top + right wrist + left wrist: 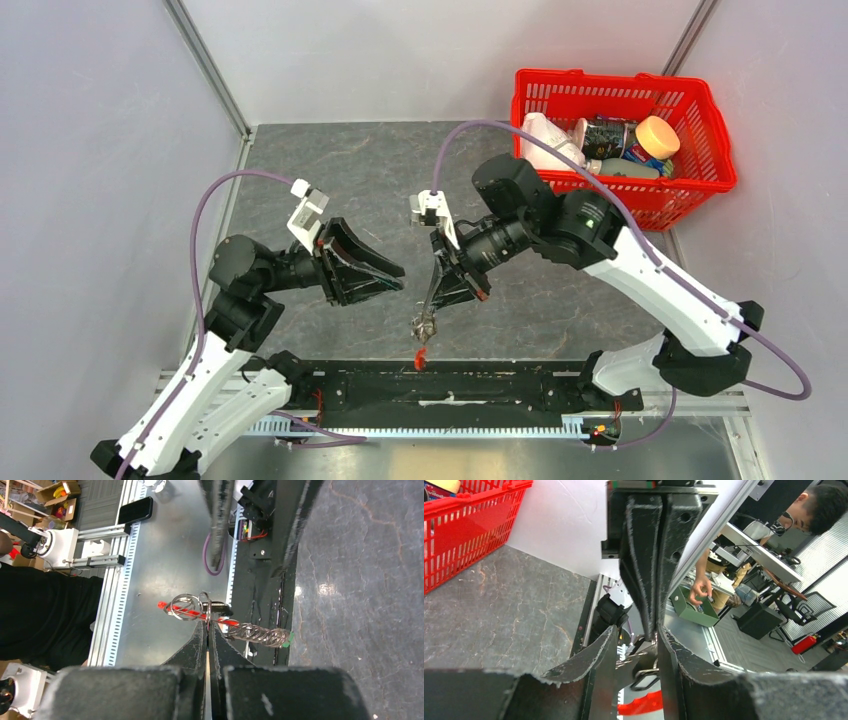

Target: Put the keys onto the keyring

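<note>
My right gripper [427, 318] points slightly below level over the table's near edge, shut on the keyring [422, 330]. The red strap section [420, 358] dangles below it. In the right wrist view the fingertips [207, 627] pinch a thin metal ring [205, 607]. Beside it are looped wire rings [184, 607], a stretched coil [257, 635] with a green bit [286, 641] at its end, and a dark metal piece [221, 609]. My left gripper [398, 278] is open, level with and just left of the right one. Through its gap [636, 647] I see a dark toothed metal piece [634, 662], a metal loop [645, 680] and the red strap [641, 704]. No separate brass key shows.
A red basket [600, 80] with bottles and packets stands at the back right; it also shows in the left wrist view [479, 495]. The black rail [450, 385] runs along the table's near edge. A person sits at a desk beyond the cell [819, 510].
</note>
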Available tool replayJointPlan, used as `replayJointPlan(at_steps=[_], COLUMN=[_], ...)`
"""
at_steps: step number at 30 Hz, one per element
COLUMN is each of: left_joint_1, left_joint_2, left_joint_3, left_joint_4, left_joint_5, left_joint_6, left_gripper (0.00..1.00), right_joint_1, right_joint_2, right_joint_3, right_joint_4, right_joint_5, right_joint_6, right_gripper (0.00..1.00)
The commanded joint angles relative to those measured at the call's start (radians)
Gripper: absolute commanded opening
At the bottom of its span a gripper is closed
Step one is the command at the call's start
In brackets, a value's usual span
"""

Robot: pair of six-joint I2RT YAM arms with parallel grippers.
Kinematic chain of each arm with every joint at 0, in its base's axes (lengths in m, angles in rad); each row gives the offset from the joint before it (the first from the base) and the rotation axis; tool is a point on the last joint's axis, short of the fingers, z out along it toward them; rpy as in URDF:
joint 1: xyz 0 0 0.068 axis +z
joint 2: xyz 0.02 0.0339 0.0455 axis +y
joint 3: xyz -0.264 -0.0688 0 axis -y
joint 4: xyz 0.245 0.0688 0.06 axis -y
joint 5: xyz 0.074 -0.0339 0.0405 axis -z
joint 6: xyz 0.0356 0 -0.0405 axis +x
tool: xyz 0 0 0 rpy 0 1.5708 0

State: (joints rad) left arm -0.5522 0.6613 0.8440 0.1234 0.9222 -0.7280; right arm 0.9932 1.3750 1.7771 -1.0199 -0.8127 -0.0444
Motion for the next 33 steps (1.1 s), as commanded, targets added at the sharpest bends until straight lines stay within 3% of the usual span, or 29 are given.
replayJointPlan(at_steps=[1,33], left_joint_1=[-0.007,-0.006], left_joint_2=[-0.007,0.044], left_joint_3=[-0.004,-0.007], left_joint_4=[0.000,-0.117], left_joint_5=[0.048,0.199], left_joint_6=[-0.019,0.016], left_gripper=[0.42,0.41], right_joint_1=[0.005,0.005], right_joint_2=[0.031,0.130], right_joint_3=[0.032,0.110], right_joint_4=[-0.007,-0.009], right_joint_5=[-0.041,-0.025], right_joint_6=[0.026,0.043], right_gripper=[0.00,0.00])
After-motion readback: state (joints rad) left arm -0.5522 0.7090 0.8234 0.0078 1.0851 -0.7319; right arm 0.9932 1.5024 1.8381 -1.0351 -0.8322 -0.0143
